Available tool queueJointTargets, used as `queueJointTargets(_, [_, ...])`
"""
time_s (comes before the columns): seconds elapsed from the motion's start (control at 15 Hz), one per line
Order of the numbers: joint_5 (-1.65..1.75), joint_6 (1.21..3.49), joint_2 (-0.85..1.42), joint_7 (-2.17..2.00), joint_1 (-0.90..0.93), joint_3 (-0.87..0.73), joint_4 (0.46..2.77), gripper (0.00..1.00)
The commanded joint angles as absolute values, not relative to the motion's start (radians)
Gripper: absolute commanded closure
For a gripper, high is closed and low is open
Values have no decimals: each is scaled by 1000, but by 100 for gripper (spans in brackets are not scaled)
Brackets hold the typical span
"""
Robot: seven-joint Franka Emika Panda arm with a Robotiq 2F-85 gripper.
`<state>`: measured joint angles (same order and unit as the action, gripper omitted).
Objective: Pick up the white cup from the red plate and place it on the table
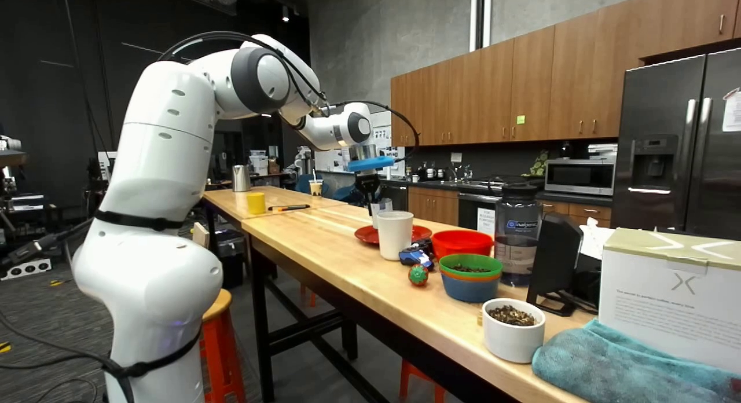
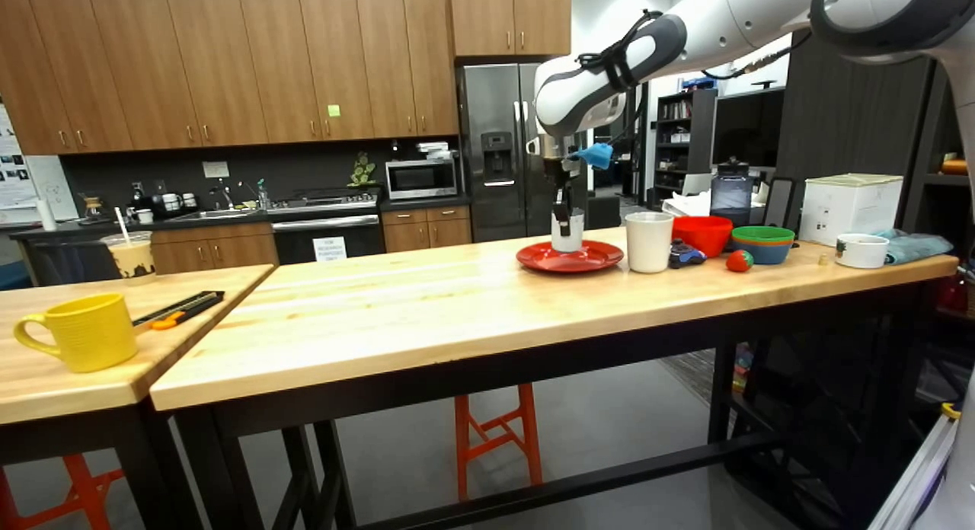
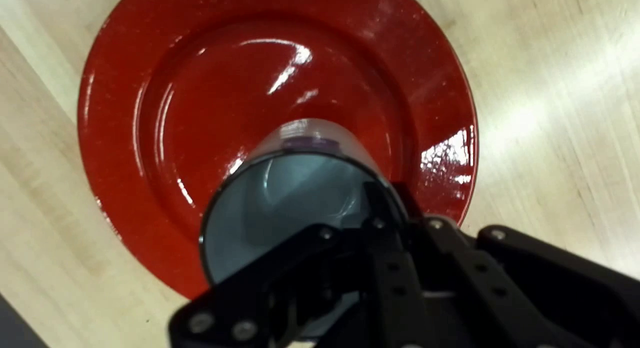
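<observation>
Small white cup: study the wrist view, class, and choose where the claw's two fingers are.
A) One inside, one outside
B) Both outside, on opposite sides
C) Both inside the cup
A: in the wrist view the claw straddles the rim of the small white cup, one finger inside the mouth, the other outside the wall.

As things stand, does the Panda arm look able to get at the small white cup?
Likely yes: the gripper is at the rim of the small white cup, one finger inside, one outside, the open top leaving room. The taller white mug stands aside, off the red plate.
</observation>
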<state>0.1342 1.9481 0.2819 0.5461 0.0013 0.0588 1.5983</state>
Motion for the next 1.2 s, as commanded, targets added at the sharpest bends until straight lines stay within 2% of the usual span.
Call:
queueJointTargets(0.0, [110, 1896, 343, 607, -14, 65, 1436, 98])
queueJointTargets(0.33, [99, 1790, 409, 676, -22, 67, 1254, 98])
queueJointTargets(0.8, [51, 1457, 458, 763, -19, 72, 983, 98])
queueJointTargets(1.13, [82, 1399, 374, 697, -17, 40, 1004, 98])
